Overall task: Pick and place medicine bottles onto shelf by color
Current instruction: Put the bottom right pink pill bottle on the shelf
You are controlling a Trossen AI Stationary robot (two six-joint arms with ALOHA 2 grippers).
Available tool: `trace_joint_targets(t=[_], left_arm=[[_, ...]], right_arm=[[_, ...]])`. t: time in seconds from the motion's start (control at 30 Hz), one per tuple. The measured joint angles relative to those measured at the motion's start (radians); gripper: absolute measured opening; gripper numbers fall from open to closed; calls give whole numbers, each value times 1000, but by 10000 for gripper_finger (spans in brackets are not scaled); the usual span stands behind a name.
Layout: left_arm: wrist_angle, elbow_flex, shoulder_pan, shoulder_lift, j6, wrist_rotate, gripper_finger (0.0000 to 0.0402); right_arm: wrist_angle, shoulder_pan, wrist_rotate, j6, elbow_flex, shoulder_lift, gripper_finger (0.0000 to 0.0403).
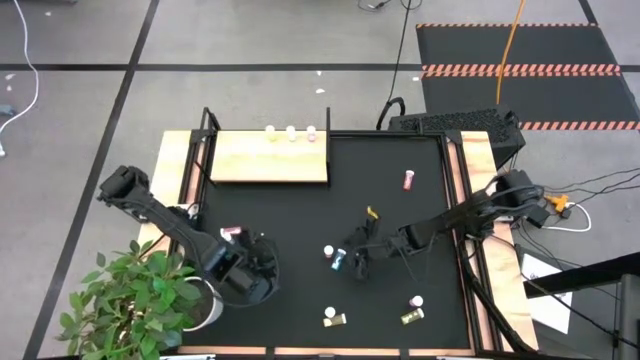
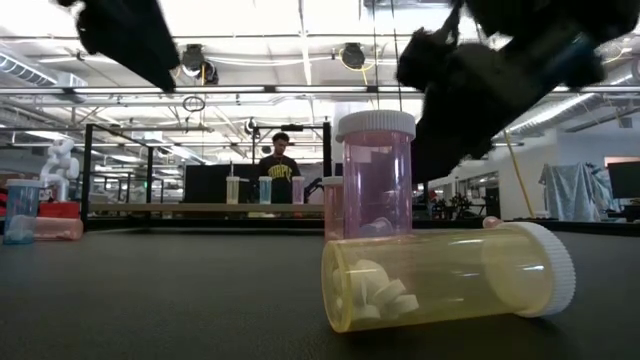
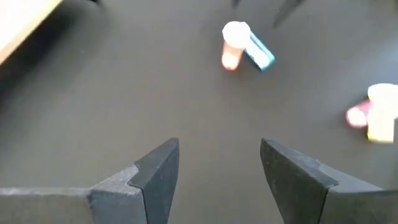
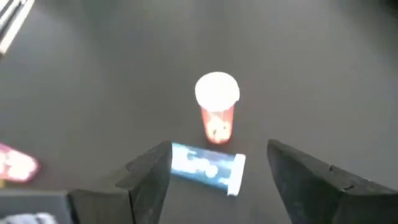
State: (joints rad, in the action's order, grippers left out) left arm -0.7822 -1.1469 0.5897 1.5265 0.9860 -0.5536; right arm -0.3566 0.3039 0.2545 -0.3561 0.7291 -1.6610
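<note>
Blue bottle point(image 4: 207, 166) lies between the open, empty right gripper point(image 4: 214, 180), hidden from overhead.

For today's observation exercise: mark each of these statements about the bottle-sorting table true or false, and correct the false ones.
1. Three bottles stand along the far edge of the shelf. True.
2. The light blue bottle stands upright on the mat. False: it lies on its side between the right claw's open fingers.
3. The left claw holds a pink bottle. False: its fingers are open over bare black mat with nothing between them.
4. In the low view, a yellow bottle lies on its side in front of an upright pink bottle. True.
5. A potted plant sits by the left arm. True.
</note>
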Motion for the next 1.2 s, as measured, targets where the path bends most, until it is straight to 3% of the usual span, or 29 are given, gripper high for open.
trace_joint_targets(t=[0.2,0.37,0.5,0.67,0.8,1.0,1.2], left_arm=[[89,0,-78,0,-113,-4,227],[128,0,-129,0,-183,5,227],[157,0,-164,0,-258,79,227],[161,0,-177,0,-277,89,227],[165,0,-189,0,-301,90,227],[183,0,-198,0,-320,107,227],[242,0,-199,0,-449,112,227]], right_arm=[[-162,-73,-54,62,1,-87,255],[-220,-103,-222,50,1,-155,254],[-247,-105,-234,69,2,-196,254],[-323,-114,-232,88,0,-218,247],[-326,-132,-229,113,2,-216,219],[-334,-152,-274,134,1,-216,144],[-353,-153,-309,141,1,-216,94]])
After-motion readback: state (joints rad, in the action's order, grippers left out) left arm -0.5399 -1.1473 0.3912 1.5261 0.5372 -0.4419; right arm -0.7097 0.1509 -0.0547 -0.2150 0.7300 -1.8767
